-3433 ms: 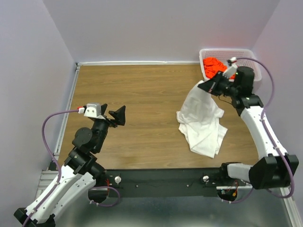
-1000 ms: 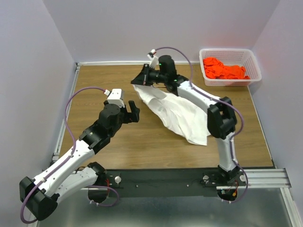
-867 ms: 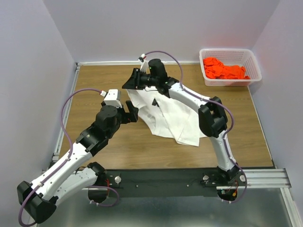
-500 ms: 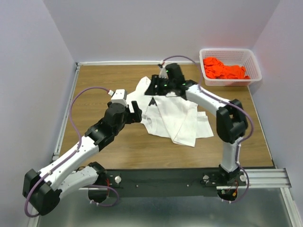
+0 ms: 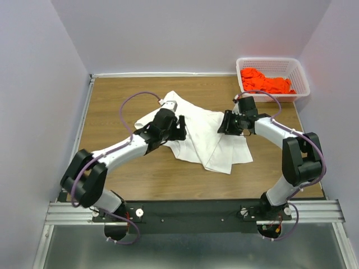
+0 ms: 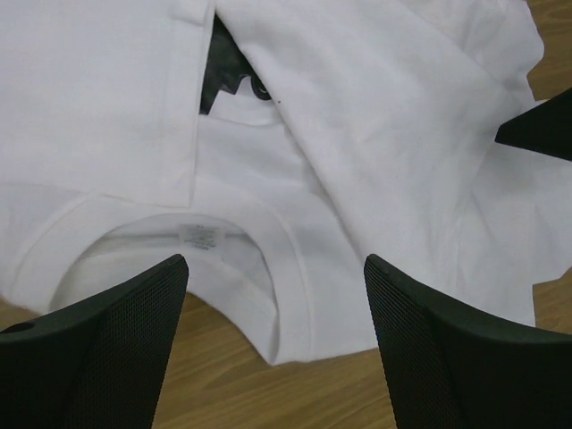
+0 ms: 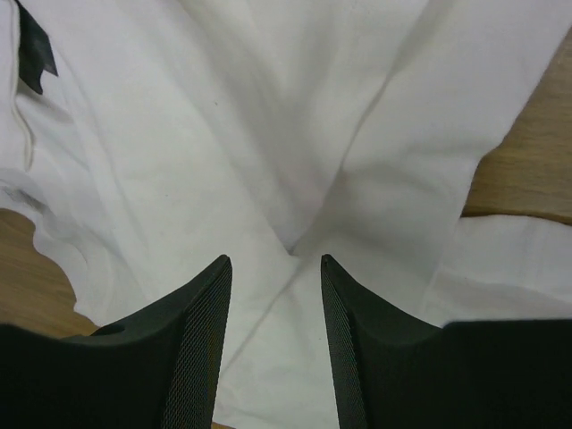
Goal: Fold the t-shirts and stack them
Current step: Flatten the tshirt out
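Observation:
The white t-shirt (image 5: 202,140) lies rumpled in the middle of the table, with its collar (image 6: 284,295) toward the left arm. My left gripper (image 5: 179,129) hovers over that collar edge, open wide (image 6: 274,261), with the neckband and label between its fingers and nothing pinched. My right gripper (image 5: 226,124) is over the shirt's right part, open (image 7: 275,259), above a crossing fold of white cloth. The orange-red t-shirt (image 5: 263,83) sits bunched in the basket.
The white lattice basket (image 5: 269,59) stands at the back right corner. Bare wooden tabletop (image 5: 112,106) surrounds the shirt, with walls close on the left, back and right. A bit of dark print (image 6: 223,71) shows inside the shirt.
The right gripper dragged the white shirt leftward, let it go and drew back to the shirt's right side. The left arm reached right, over the collar. The shirt now lies on the table.

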### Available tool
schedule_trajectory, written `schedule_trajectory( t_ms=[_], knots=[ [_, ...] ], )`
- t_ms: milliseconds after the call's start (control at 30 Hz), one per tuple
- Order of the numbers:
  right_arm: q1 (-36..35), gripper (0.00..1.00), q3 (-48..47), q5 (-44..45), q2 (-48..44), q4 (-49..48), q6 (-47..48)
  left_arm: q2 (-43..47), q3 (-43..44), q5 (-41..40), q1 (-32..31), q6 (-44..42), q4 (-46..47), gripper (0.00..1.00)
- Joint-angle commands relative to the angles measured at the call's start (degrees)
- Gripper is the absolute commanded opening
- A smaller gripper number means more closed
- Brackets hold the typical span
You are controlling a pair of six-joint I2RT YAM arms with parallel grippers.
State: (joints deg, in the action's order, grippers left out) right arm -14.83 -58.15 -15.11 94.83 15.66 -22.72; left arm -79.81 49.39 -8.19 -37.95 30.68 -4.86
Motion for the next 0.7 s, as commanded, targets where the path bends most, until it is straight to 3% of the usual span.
schedule_trajectory(
  t_ms=[0,133,300,500,667],
  knots=[
    [0.59,0.5,0.93,-0.62,0.26,0.16,1.45,-8.15,6.05,6.07,-0.01,-1.14,1.44,0.86],
    [0.86,0.48,0.76,-0.27,1.15,-0.19,1.19,-17.55,10.54,7.92,-0.01,-1.5,-0.32,0.86],
    [0.94,0.48,1.55,-2.02,2.46,-2.3,0.66,-21.61,11.0,9.59,-0.1,-0.8,-0.94,0.85],
    [0.94,0.48,2.6,-5.45,4.66,-5.54,-1.8,-21.7,7.31,10.29,-0.1,0.17,-0.5,0.73],
    [0.94,0.47,2.87,-7.65,6.68,-8.01,-3.73,-19.95,3.09,9.77,-0.1,1.05,-0.41,0.53]
  ],
)
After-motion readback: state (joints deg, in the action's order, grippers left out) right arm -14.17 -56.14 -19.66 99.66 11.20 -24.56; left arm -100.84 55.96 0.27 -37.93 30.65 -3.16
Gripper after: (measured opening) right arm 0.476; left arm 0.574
